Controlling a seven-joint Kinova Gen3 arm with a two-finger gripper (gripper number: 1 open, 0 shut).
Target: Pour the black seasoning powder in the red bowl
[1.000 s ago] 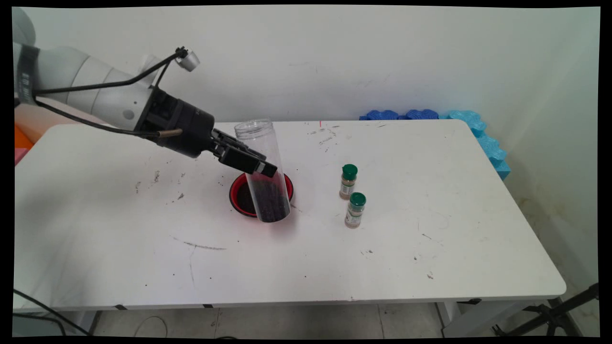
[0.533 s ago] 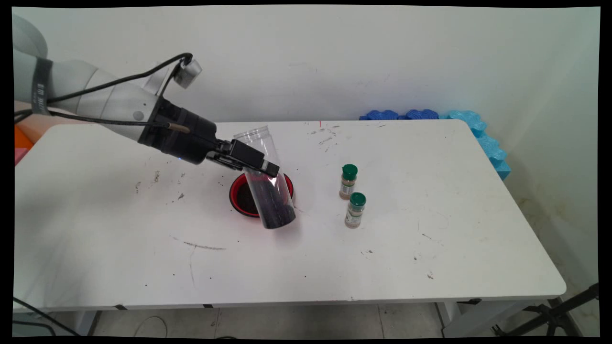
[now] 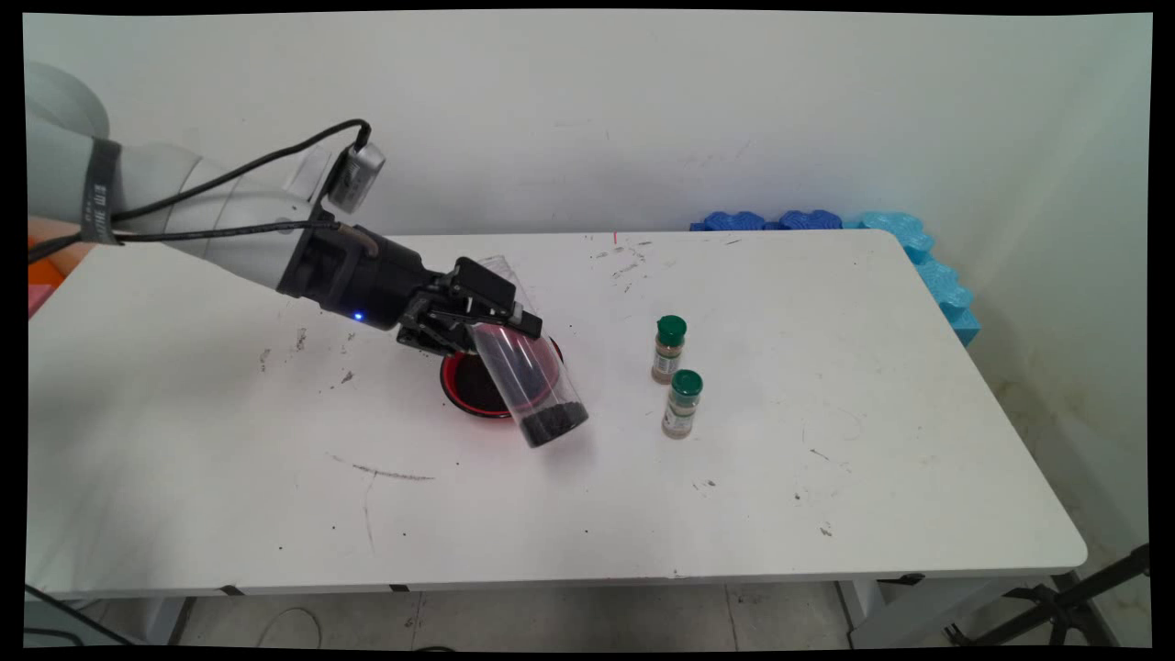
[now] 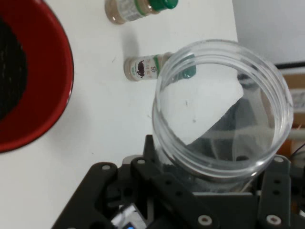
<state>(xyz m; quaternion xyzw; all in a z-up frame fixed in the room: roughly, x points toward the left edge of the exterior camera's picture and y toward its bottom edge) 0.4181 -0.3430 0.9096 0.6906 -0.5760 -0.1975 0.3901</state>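
Observation:
My gripper (image 3: pixel 510 323) is shut on a tall clear plastic jar (image 3: pixel 537 390), gripping it around the middle. The jar is tilted, with its open mouth up and back toward the arm and its base low at the front right. Dark grains lie in its base. It hangs over the right side of a red bowl (image 3: pixel 446 376) that holds more dark grains. In the hand view the jar's open mouth (image 4: pixel 221 107) rises between the fingers, and the red bowl (image 4: pixel 52 90) fills the left edge.
Two small spice bottles with green caps stand right of the bowl, one (image 3: pixel 668 349) behind the other (image 3: pixel 681 404); the hand view shows them too (image 4: pixel 143 67) (image 4: pixel 136 7). Blue foam pieces (image 3: pixel 918 248) line the table's far right corner.
The hand has rolled and sunk a little. The jar has tipped further, its base swinging right and forward, its mouth dropping toward the arm. The grains have slid into the base.

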